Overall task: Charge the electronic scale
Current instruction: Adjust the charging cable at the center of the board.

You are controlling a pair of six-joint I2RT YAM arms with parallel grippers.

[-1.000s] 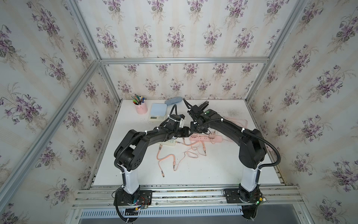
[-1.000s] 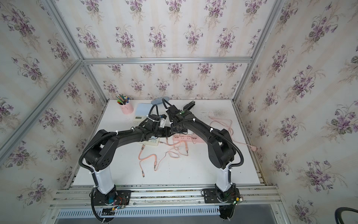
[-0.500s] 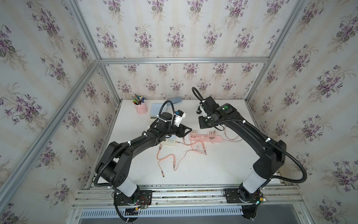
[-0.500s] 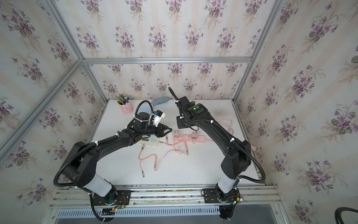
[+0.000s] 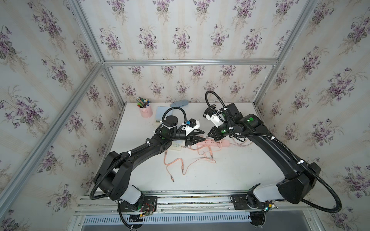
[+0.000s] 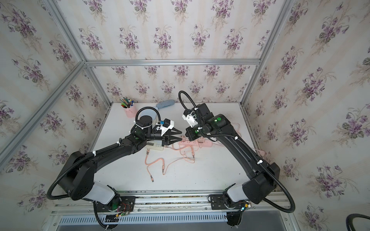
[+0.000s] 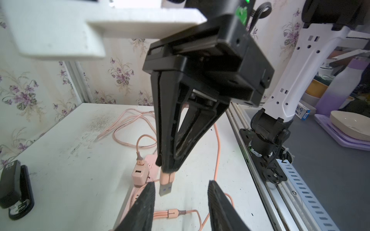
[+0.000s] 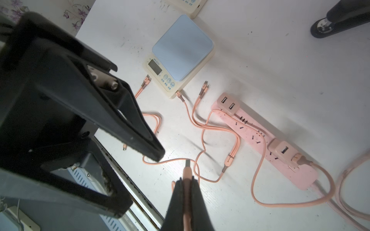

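Observation:
The electronic scale (image 8: 180, 58), cream with a blue top, lies on the white table, half under my left arm in both top views (image 5: 175, 146) (image 6: 155, 144). One end of the pink cable (image 8: 202, 128) sits at the scale's corner. My right gripper (image 8: 187, 181) is shut on the cable's USB plug (image 7: 165, 187), held high above the pink power strip (image 5: 212, 143) (image 6: 197, 142). My left gripper (image 7: 181, 197) stands open facing it, the plug close to one of its fingertips (image 7: 147, 197). Both grippers nearly meet in both top views, left gripper (image 5: 203, 135), right gripper (image 5: 209, 134).
Two pink USB adapters (image 8: 228, 104) (image 8: 280, 150) sit on the strip. Loose cable ends trail over the table in front of it. A pink pen holder (image 5: 146, 112) and a blue case (image 5: 179, 103) stand at the back. A black stapler (image 7: 14, 190) lies behind the strip.
Both arms have risen higher above the table. My left gripper has moved right, up to the plug in the right gripper, which stays shut.

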